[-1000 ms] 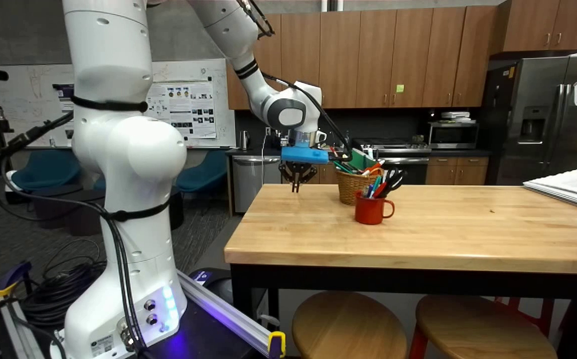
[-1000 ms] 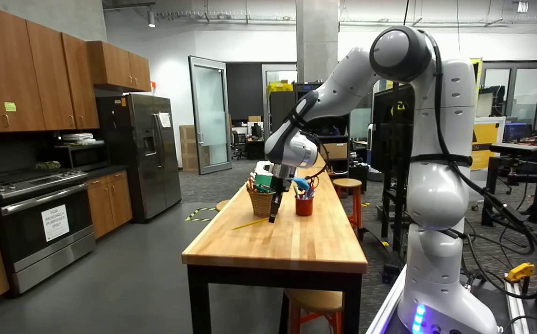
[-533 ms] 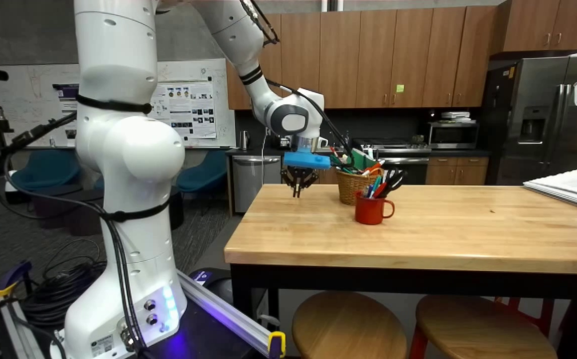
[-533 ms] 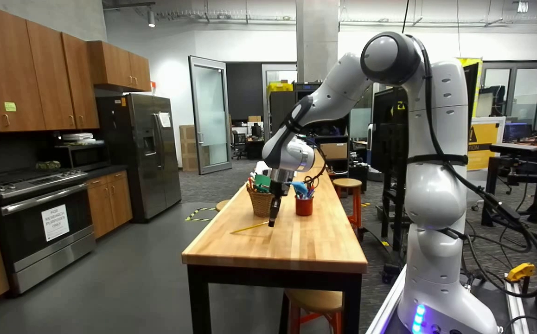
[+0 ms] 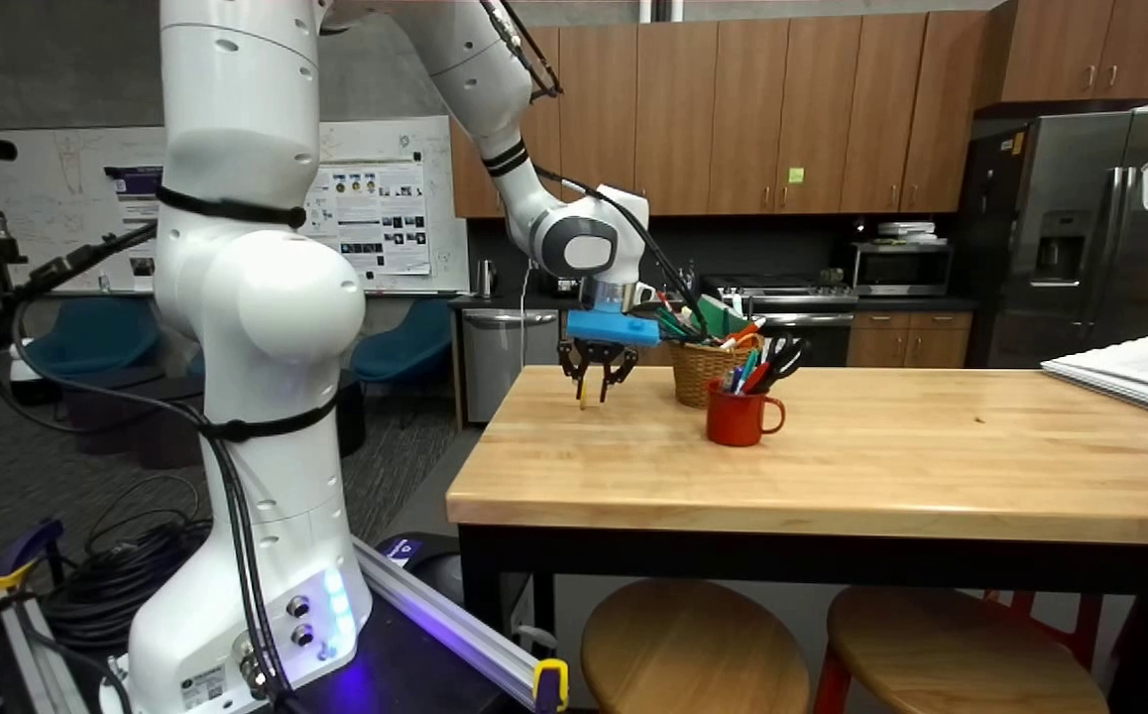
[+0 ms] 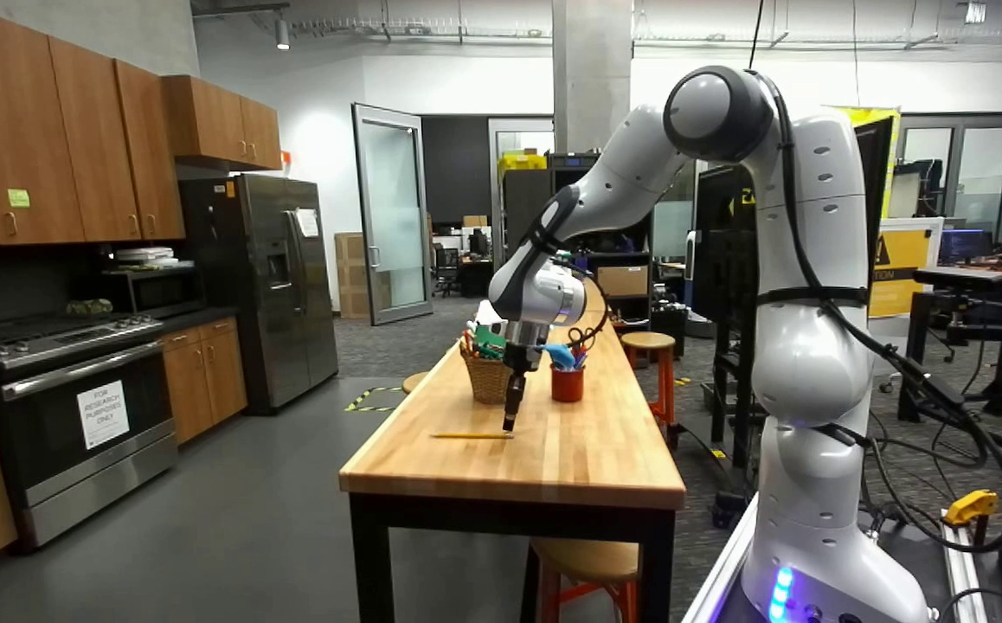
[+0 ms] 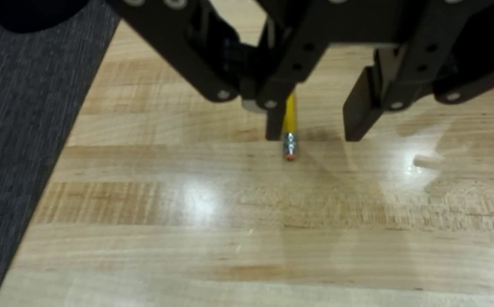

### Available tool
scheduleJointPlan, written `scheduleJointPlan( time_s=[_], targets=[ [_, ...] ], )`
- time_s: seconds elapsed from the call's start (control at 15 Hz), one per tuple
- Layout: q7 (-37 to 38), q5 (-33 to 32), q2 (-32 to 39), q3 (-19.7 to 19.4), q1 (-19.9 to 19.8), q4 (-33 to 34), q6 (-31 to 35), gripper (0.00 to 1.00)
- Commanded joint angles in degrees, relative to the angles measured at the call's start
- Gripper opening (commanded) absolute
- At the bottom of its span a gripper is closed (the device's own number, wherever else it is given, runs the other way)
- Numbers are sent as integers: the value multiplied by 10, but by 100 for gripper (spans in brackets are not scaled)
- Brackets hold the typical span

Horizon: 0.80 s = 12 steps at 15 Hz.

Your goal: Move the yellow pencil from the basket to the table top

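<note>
Extending beneath the claw, the worktop carries all these things and is, as I judge, the goal of the task. It is made of pale wooden strips, smooth and glossy, with a thick edge. Near the claw stands the basket, which keeps its contents upright; its wall is brown wicker, slightly flared. The red mug, also near the claw but apart from it, gathers more pens; it is round and shiny. The claw, built of dark angular links, points downward. Its two fingers stand apart with a moderate gap and, as it seems, have hold of nothing. In the wrist view, the yellow pencil shows within this gap, just beside one finger; it appears to lie on the worktop, outside the basket. Whether they touch, I cannot tell. Probably it rests so because the placing is finished, and the claw should rise straight, not dragging the thin shaft. Past the fingertips appear its shiny metal band and, smallest, the pink eraser.
</note>
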Motion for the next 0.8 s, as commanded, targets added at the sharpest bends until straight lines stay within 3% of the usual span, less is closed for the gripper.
scheduleJointPlan(
  time_s=[0.0,0.27,0.73],
  targets=[
    [10,-14,-7,8,-16,4,-9,73],
    [58,-58,-40,2,-17,-9,-17,98],
    [178,-143,-107,-3,-12,-17,-56,100]
  ],
)
